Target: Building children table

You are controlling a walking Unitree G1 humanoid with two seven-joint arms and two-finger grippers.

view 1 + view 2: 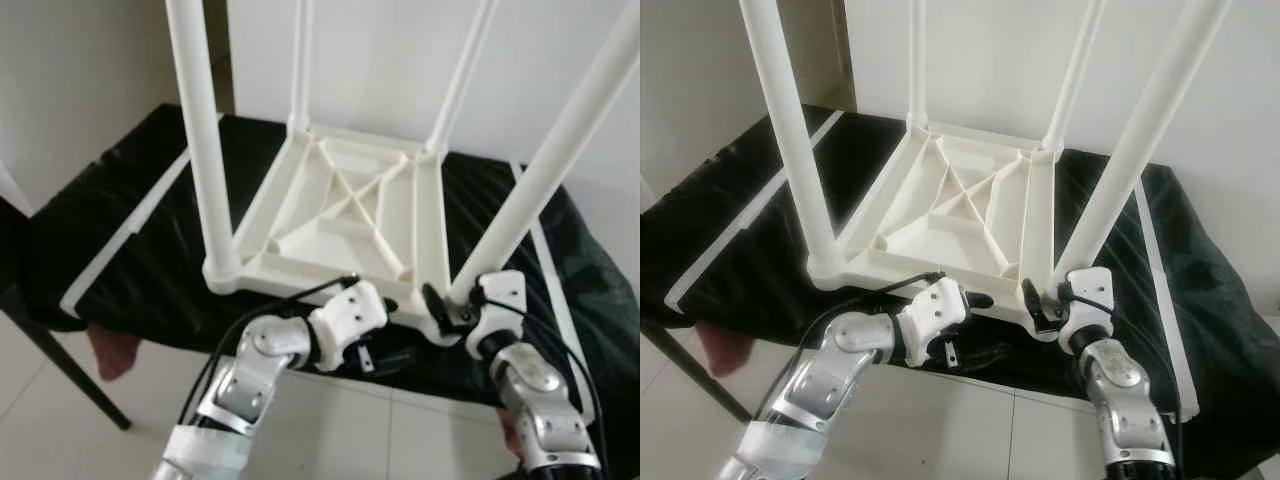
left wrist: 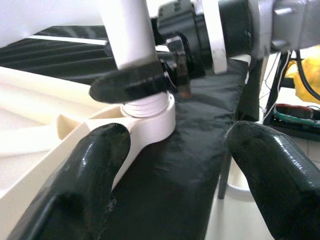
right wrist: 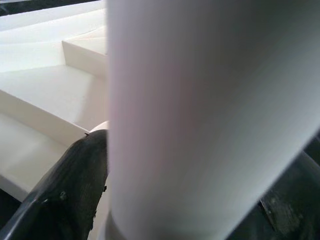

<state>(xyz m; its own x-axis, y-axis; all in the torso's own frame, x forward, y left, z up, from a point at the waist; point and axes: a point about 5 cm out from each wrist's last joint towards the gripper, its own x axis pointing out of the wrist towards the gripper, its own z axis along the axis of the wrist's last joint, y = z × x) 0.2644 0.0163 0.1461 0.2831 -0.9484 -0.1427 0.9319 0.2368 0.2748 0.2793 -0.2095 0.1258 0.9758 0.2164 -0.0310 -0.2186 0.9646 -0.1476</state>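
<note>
White plastic children's table (image 1: 345,215) lies upside down on the black-covered bench (image 1: 130,240), its four legs pointing up. Right pincer (image 1: 452,305) is clamped on the near-right leg (image 1: 545,170) just above its socket at the tabletop corner; the left wrist view shows a black finger (image 2: 131,86) pressed against the leg over the threaded collar (image 2: 147,107). Left pincer (image 2: 175,175) sits at the bench's near edge beside that same corner, fingers apart, holding nothing. A white strip (image 1: 125,235) lies on the bench left of the table. Tiled floor (image 1: 330,430) below.
</note>
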